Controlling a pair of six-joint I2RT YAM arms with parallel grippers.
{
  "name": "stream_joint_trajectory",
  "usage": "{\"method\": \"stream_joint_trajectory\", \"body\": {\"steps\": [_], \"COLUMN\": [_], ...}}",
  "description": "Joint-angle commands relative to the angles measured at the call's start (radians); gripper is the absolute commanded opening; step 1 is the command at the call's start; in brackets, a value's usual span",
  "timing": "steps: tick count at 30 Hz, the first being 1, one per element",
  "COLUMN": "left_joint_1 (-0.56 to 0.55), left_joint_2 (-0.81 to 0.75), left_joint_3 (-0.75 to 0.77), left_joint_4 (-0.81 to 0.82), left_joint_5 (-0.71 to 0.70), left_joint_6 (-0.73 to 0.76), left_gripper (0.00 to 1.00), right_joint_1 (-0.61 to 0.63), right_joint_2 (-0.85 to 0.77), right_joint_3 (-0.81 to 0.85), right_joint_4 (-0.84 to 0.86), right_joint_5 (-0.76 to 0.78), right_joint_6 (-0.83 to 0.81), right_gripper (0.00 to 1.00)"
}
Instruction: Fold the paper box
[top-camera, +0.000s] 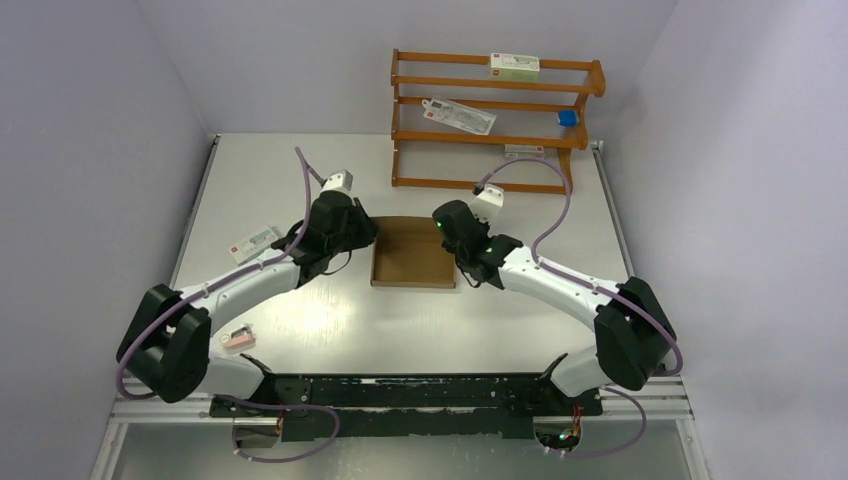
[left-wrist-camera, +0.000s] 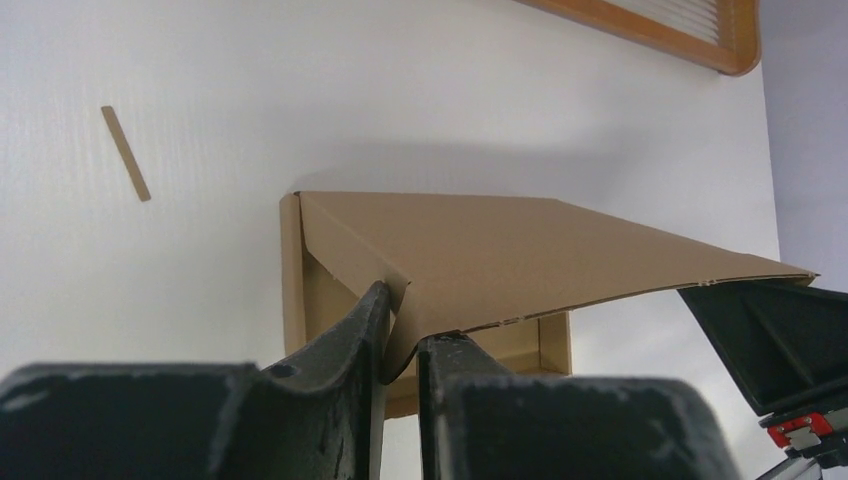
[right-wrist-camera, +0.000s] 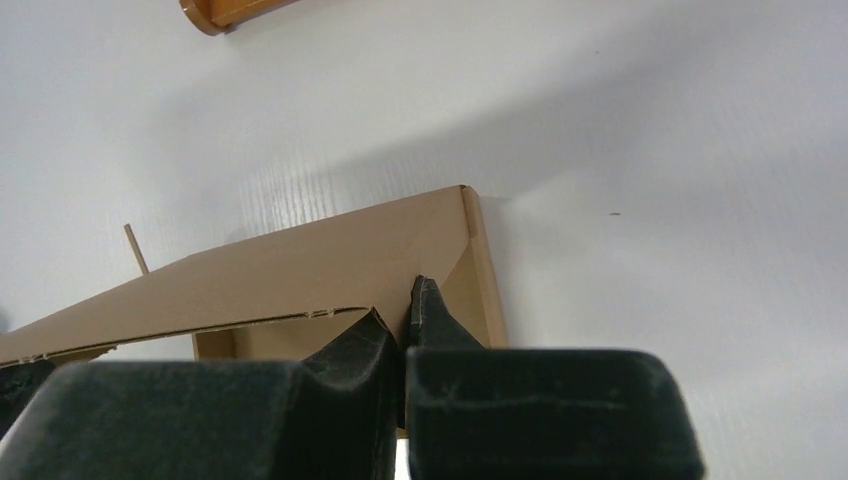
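The brown cardboard paper box lies in the middle of the table, its base formed and its lid raised at a slant above it. My left gripper is shut on the lid's left side flap; the flap is pinched between the two fingers. My right gripper is shut on the lid's right side flap. In the left wrist view the lid slopes over the open base, and the right gripper's fingers show at the far side. In the right wrist view the lid covers most of the base.
A wooden rack with white cartons and a blue item stands at the back. A white carton lies at the left, a small pink item near the left arm's base. A thin cardboard strip lies beyond the box.
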Motion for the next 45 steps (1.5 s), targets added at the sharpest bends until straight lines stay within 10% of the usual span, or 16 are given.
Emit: {"method": "stream_joint_trajectory", "body": {"steps": [1, 15, 26, 37, 45], "left_joint_1": [-0.019, -0.030, -0.031, 0.095, 0.293], "left_joint_2": [-0.047, -0.128, -0.292, -0.513, -0.260], "left_joint_3": [-0.066, -0.300, -0.363, -0.201, 0.094], "left_joint_4": [0.038, 0.153, 0.057, -0.225, -0.234], "left_joint_5": [0.052, 0.069, 0.040, 0.052, 0.270], "left_joint_6": [-0.013, -0.054, -0.039, 0.067, 0.175], "left_gripper": [0.17, 0.21, 0.44, 0.77, 0.81], "right_joint_1": [0.042, 0.114, 0.136, 0.101, -0.097], "right_joint_2": [0.000, -0.064, -0.212, -0.345, -0.218], "right_joint_3": [-0.047, -0.237, -0.309, -0.154, 0.046], "right_joint_4": [0.024, 0.159, 0.176, 0.039, 0.027], "right_joint_5": [-0.046, -0.023, -0.064, -0.087, -0.207], "right_joint_6": [0.102, 0.055, -0.089, -0.268, -0.311], "right_gripper": [0.00, 0.03, 0.40, 0.71, 0.72]}}
